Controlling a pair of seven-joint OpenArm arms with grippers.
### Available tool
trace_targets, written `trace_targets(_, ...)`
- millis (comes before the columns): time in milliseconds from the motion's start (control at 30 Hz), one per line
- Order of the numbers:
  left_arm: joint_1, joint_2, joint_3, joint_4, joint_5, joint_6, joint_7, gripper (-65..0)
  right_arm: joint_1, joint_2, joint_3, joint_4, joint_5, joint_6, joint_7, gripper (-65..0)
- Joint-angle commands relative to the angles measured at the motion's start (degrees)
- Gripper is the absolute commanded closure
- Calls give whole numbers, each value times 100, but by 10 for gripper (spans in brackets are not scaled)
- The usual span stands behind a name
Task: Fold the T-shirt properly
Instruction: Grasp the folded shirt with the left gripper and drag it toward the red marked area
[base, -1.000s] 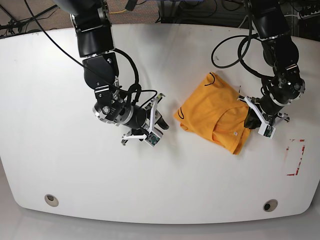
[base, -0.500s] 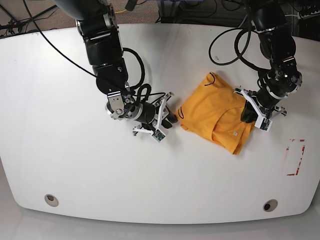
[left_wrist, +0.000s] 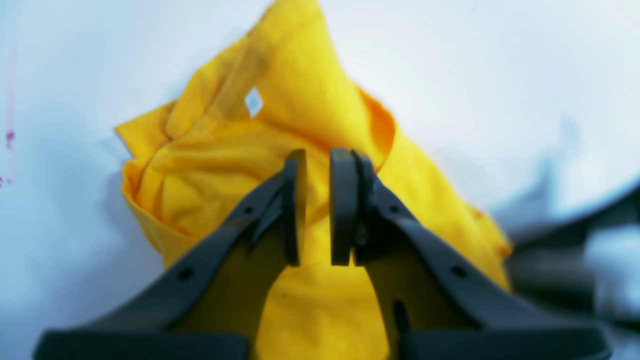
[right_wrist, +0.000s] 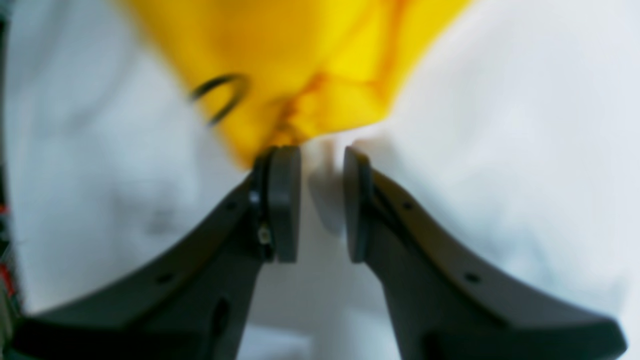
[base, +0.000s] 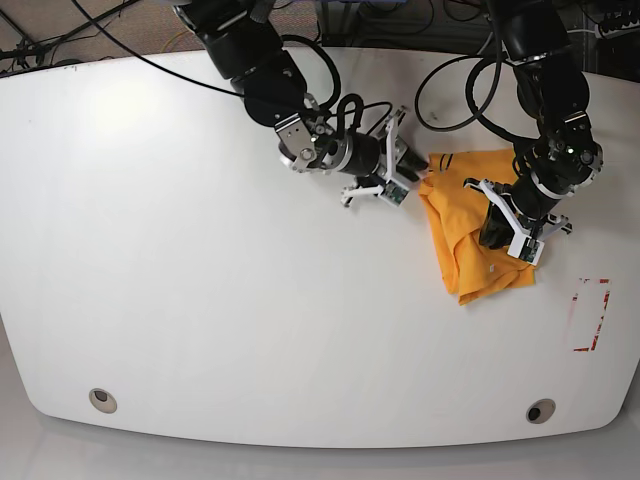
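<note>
The orange-yellow T-shirt (base: 465, 240) lies bunched in a narrow heap at the right of the white table (base: 200, 300). Its thin black mark (base: 450, 160) shows at the top left edge and a small white tag (base: 494, 268) lower down. My left gripper (base: 492, 228) sits on the shirt's right side. In the left wrist view its jaws (left_wrist: 317, 205) stand nearly together with yellow cloth (left_wrist: 280, 100) between them. My right gripper (base: 415, 165) is at the shirt's upper left corner. In its wrist view the gripper (right_wrist: 322, 200) is narrowly open over bare table, with one fingertip (right_wrist: 282, 160) at the cloth's edge (right_wrist: 300, 50).
Red marks (base: 592, 315) are on the table at the far right. Two round fittings (base: 101, 399) (base: 541, 411) sit near the front edge. Black cables (base: 450, 95) loop behind the arms. The other arm shows as a dark blur (left_wrist: 575, 270) in the left wrist view.
My right arm has swung up and to the right to the shirt's upper left corner. The shirt's left part has bunched rightward into a narrower heap. The left gripper has barely moved.
</note>
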Motion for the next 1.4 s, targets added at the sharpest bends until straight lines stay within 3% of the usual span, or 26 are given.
trace_targets(0,-110,-53,-13,122,-90,-8,-179,-68,66,-126,-109,173,84,13,95,-136)
trace_targets(233,-137,-44,5,87,-90,5,-197,-71,-57,-91,-153,304,102,13,95,-136)
trace_targets(367,-357,105,22,-335,-90,436,-276,-147,-66,111,-144,463,102,13,95,-136)
trace_targets(500,-603,220,22,-951,-82,498,-540,-208,-101,217,-136,647,102,13,-11,-136)
trace_targets(733,-1236,220,567,-2032,-90,498,-768,-211,-304,349,172,1069,102,49,-230,-136)
trace_targets(900,-1385,228,857,-1715,-117,462,-768,-210,-365,349,532,1228,93,66,-230,-136)
trace_targets(1233,-541,193,857,-247,-108,462,-733,-210,-400,551,585,1544,102,66,-371,-136)
trace_targets(1367,-365,193,857,-423,-108,489,-760,-210,-304,551,752,1535,102,66,-371,-136)
